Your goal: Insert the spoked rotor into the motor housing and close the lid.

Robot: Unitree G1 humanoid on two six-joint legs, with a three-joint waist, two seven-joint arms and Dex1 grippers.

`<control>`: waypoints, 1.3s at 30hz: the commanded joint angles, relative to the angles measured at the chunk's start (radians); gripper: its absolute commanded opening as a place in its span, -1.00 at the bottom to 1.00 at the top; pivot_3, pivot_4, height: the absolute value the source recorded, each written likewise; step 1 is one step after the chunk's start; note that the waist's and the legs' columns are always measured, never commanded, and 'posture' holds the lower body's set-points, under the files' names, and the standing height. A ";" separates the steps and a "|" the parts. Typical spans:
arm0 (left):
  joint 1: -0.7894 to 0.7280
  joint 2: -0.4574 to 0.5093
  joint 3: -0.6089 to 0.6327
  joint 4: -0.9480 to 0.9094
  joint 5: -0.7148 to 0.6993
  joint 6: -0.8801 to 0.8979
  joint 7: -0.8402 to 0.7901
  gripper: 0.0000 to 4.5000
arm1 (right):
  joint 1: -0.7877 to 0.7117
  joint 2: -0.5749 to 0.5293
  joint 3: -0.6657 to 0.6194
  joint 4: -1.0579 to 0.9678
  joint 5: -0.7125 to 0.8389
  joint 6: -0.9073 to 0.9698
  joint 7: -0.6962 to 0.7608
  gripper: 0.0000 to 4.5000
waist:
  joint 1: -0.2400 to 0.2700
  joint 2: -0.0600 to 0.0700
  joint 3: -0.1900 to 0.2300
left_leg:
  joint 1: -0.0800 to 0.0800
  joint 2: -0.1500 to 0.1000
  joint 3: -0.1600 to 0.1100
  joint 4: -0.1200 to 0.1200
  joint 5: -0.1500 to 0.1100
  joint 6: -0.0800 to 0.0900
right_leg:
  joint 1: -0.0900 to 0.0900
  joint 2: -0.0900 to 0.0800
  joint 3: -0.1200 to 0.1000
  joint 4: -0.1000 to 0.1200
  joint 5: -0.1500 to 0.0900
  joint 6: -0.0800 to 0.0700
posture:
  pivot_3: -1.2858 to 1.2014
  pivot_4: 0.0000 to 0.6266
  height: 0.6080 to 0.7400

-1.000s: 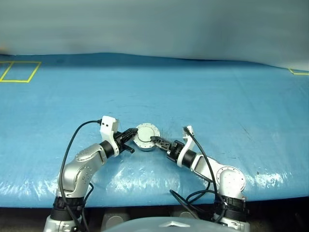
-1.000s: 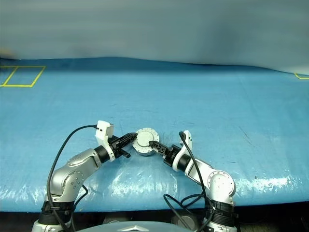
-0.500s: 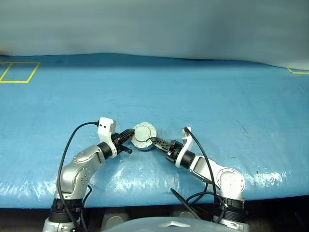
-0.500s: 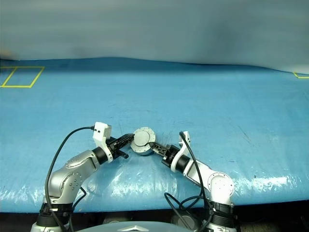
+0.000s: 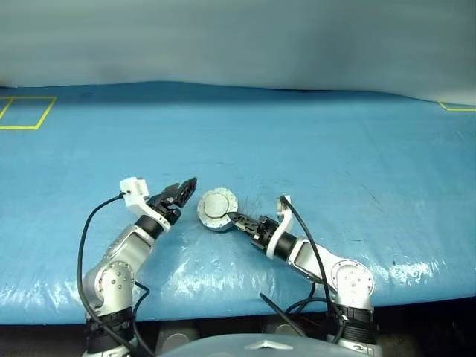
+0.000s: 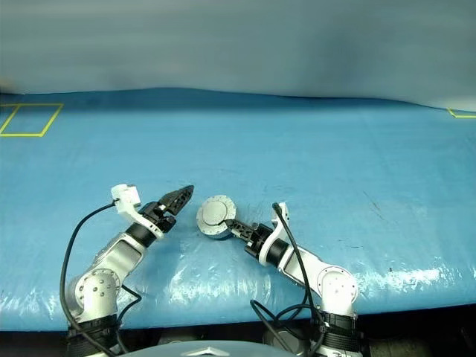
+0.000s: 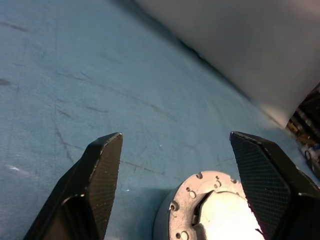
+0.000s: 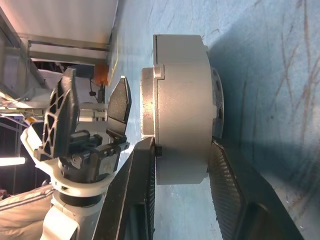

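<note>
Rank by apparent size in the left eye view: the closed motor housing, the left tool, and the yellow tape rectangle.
1. Yellow tape rectangle, partly cut off by the frame edge.
2. Motor housing, lid shut, gripped by the right tool.
3. Left tool, open; close to the housing in size, so this order is unsure.

No readable text, labels, brands or numbers anywhere. Only markings: yellow tape outline (image 5: 22,111) on the blue table cover (image 5: 312,149), upper left of the head views, and a bit of yellow tape corner (image 5: 455,107) at the upper right edge. Neither carries any writing. The motor housing (image 5: 216,209) has a plain grey face with no visible stamp or print. Background clutter in the right wrist view is too blurred to read.
</note>
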 commanded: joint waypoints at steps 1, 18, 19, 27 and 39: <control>0.054 -0.070 0.051 -0.075 -0.197 0.002 0.056 1.00 | -0.095 0.064 0.004 -0.029 0.088 -0.060 -0.010 -0.49 | 0.000 0.001 0.001 | 0.000 0.000 0.000 0.001 0.000 0.000 | 0.000 0.000 0.000 0.000 0.000 0.000 | 0.03 -0.52 1.00; 0.189 -0.179 -0.091 -0.012 -0.671 -0.029 0.095 1.00 | -0.252 0.063 0.076 0.024 0.151 -0.102 -0.023 -0.49 | 0.000 0.001 0.003 | -0.002 0.000 -0.002 0.001 0.000 0.000 | 0.000 0.001 0.000 0.000 0.003 -0.004 | 0.03 -0.52 1.00; 0.188 -0.187 -0.094 -0.003 -0.679 -0.044 0.086 1.00 | -0.247 0.064 0.082 0.019 0.160 -0.097 -0.029 -0.49 | 0.000 0.002 0.003 | -0.002 0.000 -0.002 0.001 0.000 0.000 | 0.000 0.001 0.000 0.000 0.003 -0.004 | 0.03 -0.52 1.00; 0.180 -0.176 -0.128 0.043 -0.724 -0.104 0.061 1.00 | -0.223 0.049 0.118 -0.008 0.216 -0.093 -0.064 -0.49 | 0.000 0.002 0.003 | -0.002 0.000 -0.002 0.002 0.000 0.000 | 0.000 0.001 0.000 0.000 0.002 -0.004 | 0.03 -0.52 1.00; 0.173 -0.156 -0.147 0.074 -0.764 -0.118 0.044 1.00 | -0.213 0.037 0.134 -0.032 0.273 -0.129 -0.088 -0.49 | 0.000 0.002 0.003 | -0.002 0.000 -0.002 0.002 0.000 0.000 | 0.000 0.001 0.000 0.000 0.002 -0.004 | 0.03 -0.52 1.00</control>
